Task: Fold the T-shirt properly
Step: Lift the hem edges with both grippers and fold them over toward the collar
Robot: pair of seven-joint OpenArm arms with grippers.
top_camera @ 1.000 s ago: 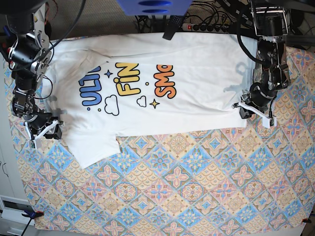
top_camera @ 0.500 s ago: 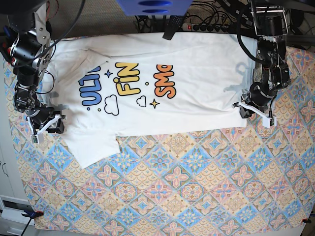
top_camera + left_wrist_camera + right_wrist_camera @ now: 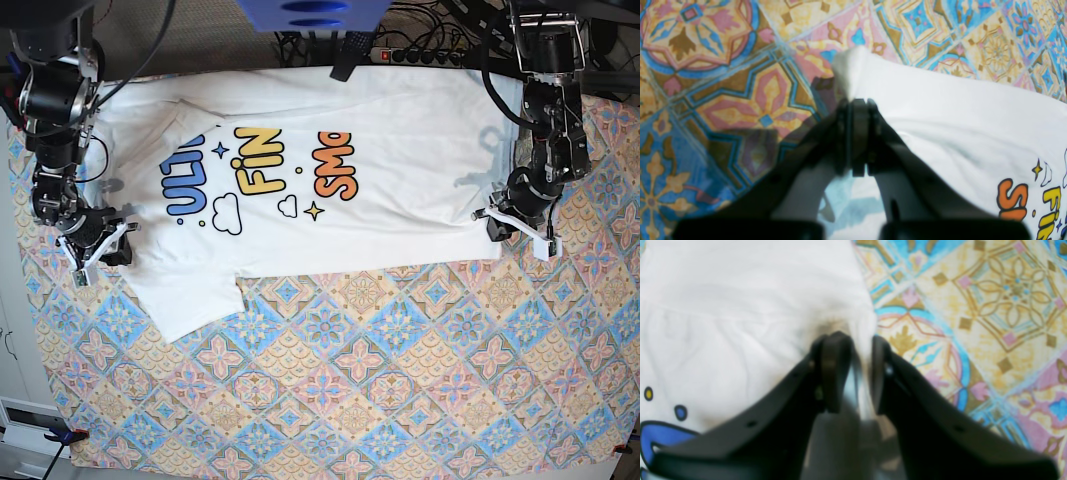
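1. Near edge of the counter (image 3: 350, 400): a flat cloth cover printed with repeating tile motifs in blue, orange, pink and yellow. This zone carries no garment.
2. Middle zone: the T-shirt (image 3: 400, 200) lies flat across the far half of the counter, print side up, its length running left to right in the base view. The fabric is white, soft cotton-like knit with shallow wrinkles. One short sleeve (image 3: 195, 295) projects toward the near edge at the left.
3. Print: blue "ULT" lettering, yellow "FiN" and orange "SM" are legible, with small cloud and star outlines beside them. The ends of the words are hidden by a fold in the cloth.
4. Left claw (image 3: 857, 106): fingers pressed together on the T-shirt's edge close to its corner, at the base view's right side. White cloth bunches just ahead of the fingertips.
5. Right claw (image 3: 853, 350): a narrow gap separates the fingers, and a ridge of white cloth stands between them; the view is blurred, so I cannot tell whether the pinch is firm. It sits at the T-shirt's left edge in the base view.
6. Far edge: a black power strip (image 3: 420, 55) and cables lie beyond the T-shirt.
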